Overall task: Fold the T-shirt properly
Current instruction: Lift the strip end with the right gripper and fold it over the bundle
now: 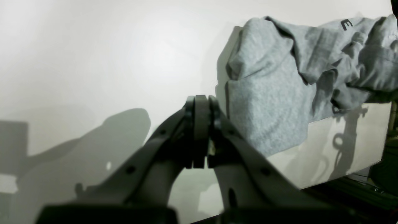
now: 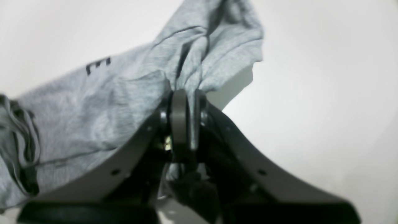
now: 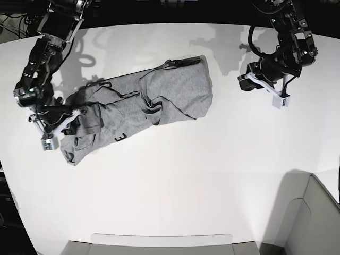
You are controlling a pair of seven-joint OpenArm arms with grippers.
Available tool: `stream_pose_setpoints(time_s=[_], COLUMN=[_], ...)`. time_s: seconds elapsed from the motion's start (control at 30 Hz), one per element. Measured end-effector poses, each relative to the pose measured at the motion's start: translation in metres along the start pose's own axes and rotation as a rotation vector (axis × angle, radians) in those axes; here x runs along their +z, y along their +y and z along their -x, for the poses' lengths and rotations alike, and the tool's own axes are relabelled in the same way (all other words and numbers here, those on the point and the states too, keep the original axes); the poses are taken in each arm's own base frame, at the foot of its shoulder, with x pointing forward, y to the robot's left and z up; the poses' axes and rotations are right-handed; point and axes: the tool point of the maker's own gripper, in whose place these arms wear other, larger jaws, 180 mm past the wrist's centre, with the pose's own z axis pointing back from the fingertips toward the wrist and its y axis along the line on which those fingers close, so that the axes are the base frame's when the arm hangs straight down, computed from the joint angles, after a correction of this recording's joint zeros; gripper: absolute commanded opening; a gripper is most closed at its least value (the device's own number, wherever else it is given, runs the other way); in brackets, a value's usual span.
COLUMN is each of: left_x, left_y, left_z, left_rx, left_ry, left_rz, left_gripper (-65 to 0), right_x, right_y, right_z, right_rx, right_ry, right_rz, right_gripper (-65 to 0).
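We see a heather-grey T-shirt (image 3: 141, 106), its weave flecked light and dark, with black block lettering (image 3: 121, 137) on it and a dark neckline (image 3: 183, 62) at its 1 o'clock end. The tabletop (image 3: 175, 180) is plain white, crossed by grey shadows. Both arms are black, and their jaws look dark grey.

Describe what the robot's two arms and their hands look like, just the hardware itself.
Both arms are black, jointed metal links with black cables looped along them. The left hand and right hand are dark grey, each with two curved fingers carrying flat pads and small bolt holes. A white block sits near each wrist in the base view.
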Motion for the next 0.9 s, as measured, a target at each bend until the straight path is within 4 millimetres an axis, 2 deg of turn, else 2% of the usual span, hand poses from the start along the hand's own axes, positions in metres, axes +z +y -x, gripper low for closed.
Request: stream_pose_setpoints(time_s=[0.13,0.3,0.4,0.53,0.73,0.9], left_x=[0.0,0.0,0.0,0.0,0.0,-0.005], left_y=[0.0,0.001,0.001,0.0,0.001,0.007], left_z=[0.0,0.001,0.001,0.001,0.002,0.009], left_rx=[-0.001,0.0,0.0,0.001,0.003,0.028], left_ry=[0.0,0.002,0.003,0.002,0.004,0.03], left_rz=[-0.002,-0.001,-0.002,-0.001,-0.001,-0.007], left_gripper=[-65.0,-65.0,-65.0,-65.0,-65.0,-65.0], right_x=[0.006,0.028,0.033,0.032,0.028,0.035], right_y=[0.028,0.051,0.079,0.12,0.17,0.234], right_z=[-0.001,-0.02,-0.02,-0.008,-0.002,0.004], right_rx=[0.082,0.17,0.289,0.445,0.573,0.683], right_ry=[-0.008,-0.081,-0.077,-0.047,-0.039,-0.071], right_rz=[-0.031,-0.03,-0.036,-0.076,-0.108,-0.226], right_gripper=[-65.0,-65.0,-65.0,-65.0,-65.0,-65.0])
